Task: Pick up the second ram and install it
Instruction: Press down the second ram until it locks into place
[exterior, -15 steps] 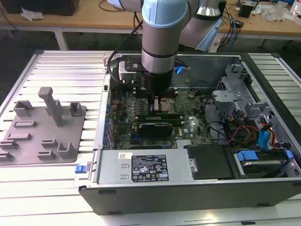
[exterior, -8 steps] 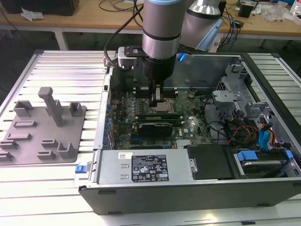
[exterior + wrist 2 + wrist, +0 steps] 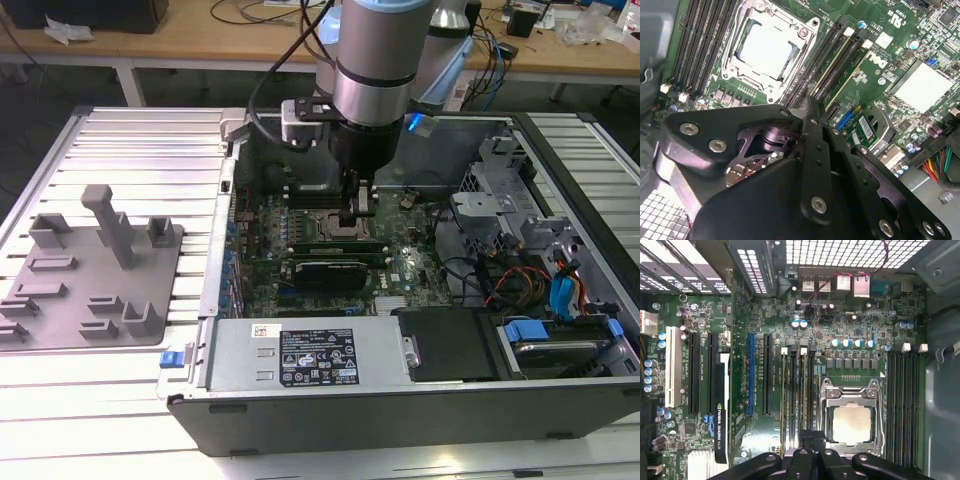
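The second ram (image 3: 803, 390) is judged to be a light, stiff and thin stick, but a fragile one. Its chips and contact edge should be left alone, and it is best taken by its long top edge near the middle, or pressed there evenly so that it is not bent. In the first wrist view it is seen standing on edge in one of the slots just beside the processor socket (image 3: 852, 422), with another stick (image 3: 785, 390) in a slot close alongside. Whether it is fully seated cannot be told.

The gripper (image 3: 812, 440) is placed over about the middle of this stick, low inside the case. In the exterior view the gripper (image 3: 355, 215) is seen reaching down to the slots next to the socket. Whether the stick is clamped, merely pressed from above, or already let go cannot be told — the contact is hidden by the gripper's own body.

Around the slots the motherboard (image 3: 765, 315) is spread, with a graphics card (image 3: 720, 415) further off, well apart from the stick. All of this is enclosed by the open computer case (image 3: 300, 400). A grey tray (image 3: 90, 270) is seen outside it, at the exterior view's left.
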Controlling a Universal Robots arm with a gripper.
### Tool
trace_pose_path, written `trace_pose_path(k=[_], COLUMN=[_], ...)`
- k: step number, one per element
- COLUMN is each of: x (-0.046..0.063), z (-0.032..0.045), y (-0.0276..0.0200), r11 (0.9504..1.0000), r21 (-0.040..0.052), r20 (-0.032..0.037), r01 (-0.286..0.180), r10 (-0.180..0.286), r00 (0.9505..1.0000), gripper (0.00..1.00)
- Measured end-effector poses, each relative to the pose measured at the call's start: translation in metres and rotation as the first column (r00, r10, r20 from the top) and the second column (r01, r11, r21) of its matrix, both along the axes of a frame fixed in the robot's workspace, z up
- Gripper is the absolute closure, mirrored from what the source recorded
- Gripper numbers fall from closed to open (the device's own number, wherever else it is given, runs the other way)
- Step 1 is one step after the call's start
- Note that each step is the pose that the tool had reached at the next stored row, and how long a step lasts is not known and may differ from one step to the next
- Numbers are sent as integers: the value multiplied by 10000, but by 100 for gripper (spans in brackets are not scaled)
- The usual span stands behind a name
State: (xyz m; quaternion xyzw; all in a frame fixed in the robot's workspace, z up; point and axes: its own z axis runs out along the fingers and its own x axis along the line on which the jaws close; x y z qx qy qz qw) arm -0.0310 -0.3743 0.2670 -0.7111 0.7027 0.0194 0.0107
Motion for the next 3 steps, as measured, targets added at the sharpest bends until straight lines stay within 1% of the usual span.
trace_pose_path(k=[3], x=[1], z=[0], y=[0], r11=[10000], r21=[0], r20=[0], r01=[-1], r10=[1], r00=[10000], gripper=[92])
